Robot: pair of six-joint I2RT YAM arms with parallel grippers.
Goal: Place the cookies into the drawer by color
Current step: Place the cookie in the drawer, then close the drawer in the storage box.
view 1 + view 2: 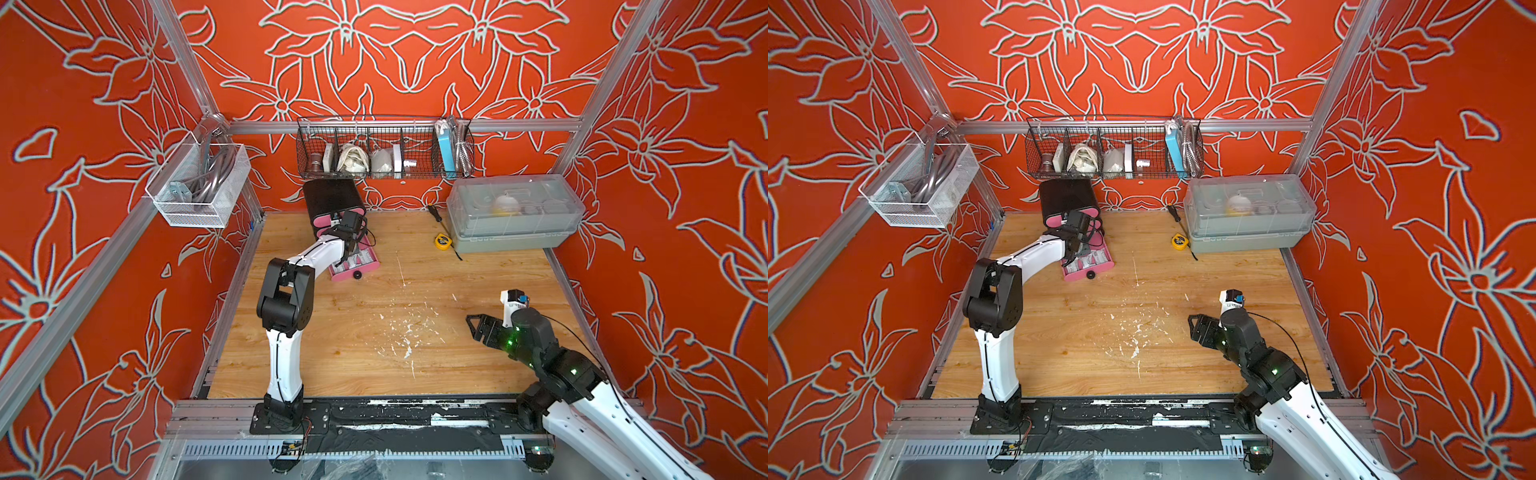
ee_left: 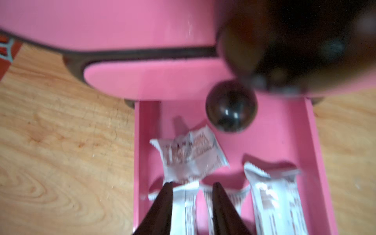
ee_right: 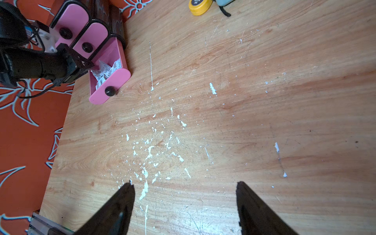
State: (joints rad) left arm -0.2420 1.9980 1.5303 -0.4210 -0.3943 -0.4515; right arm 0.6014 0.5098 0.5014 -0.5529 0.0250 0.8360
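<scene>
- The drawer chest (image 1: 332, 198) stands on the desk (image 1: 436, 365). It has a black body and three pink drawer fronts, each with a round black knob.
- The two upper drawers (image 3: 90, 34) of the chest are closed.
- The bottom drawer (image 1: 365, 266) is pulled out of the chest and lies open, with its knob (image 3: 109, 91) facing away from the chest body.
- The cookies (image 2: 193, 158) in view are white-silver packets with crimped ends. All of them lie inside the open bottom drawer of the chest. The left wrist view is blurred, but it shows at least four: one tilted nearest the chest body, and three lying lengthwise beside each other.
- My left hand (image 2: 192, 184) hangs directly over the open bottom drawer, just in front of the chest's closed fronts. Its fingers (image 2: 162, 205) stand a little apart. Pink drawer floor shows in the gap, and the hand pinches nothing.
- My right hand (image 3: 185, 184) is well apart from the chest, out over bare desk on the side the drawer fronts face. Its fingers are spread wide and it is empty.
- A yellow tape measure (image 1: 443, 242) lies on the desk between the chest and a grey lidded box (image 1: 515, 208), just beside the box.
</scene>
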